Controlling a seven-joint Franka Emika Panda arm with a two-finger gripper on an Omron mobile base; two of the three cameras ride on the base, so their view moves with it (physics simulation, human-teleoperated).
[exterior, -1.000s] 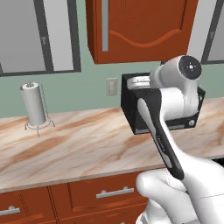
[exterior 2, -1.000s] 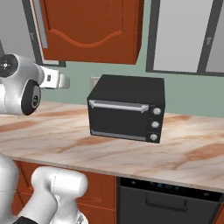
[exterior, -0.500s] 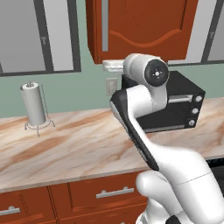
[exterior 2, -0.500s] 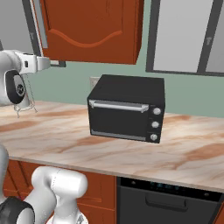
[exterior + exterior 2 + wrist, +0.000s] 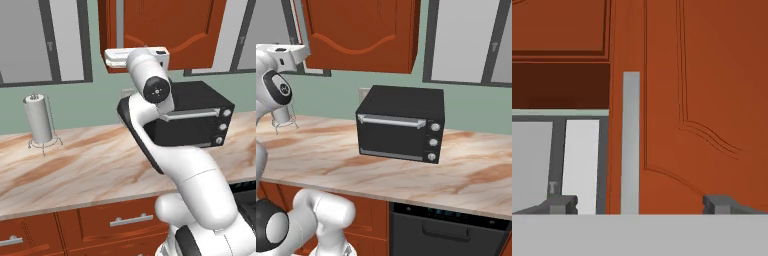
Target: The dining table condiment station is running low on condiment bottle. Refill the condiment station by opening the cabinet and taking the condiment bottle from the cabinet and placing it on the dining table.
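Note:
The cabinet [image 5: 175,30] [image 5: 361,32] hangs on the wall above the counter, and its red-brown arched-panel door is closed. In the hand view the door [image 5: 702,100] is close ahead, and its vertical silver handle [image 5: 631,145] stands between my two spread fingertips [image 5: 562,204], a little left of centre. My gripper [image 5: 135,57] [image 5: 290,58] [image 5: 640,205] is raised to the door's lower left edge, pointing at it, open and holding nothing. The condiment bottle is hidden, and the dining table is out of view.
A black toaster oven [image 5: 195,120] [image 5: 401,125] sits on the marble wall counter [image 5: 75,165] below the cabinet. A paper towel holder [image 5: 40,120] stands further left. Grey-paned panels [image 5: 45,40] [image 5: 471,40] flank the cabinet. Below the counter are drawers [image 5: 125,220] and a dishwasher [image 5: 446,230].
The arm has swung left and up, from in front of the toaster oven to the cabinet door's handle side. The gripper has stayed open.

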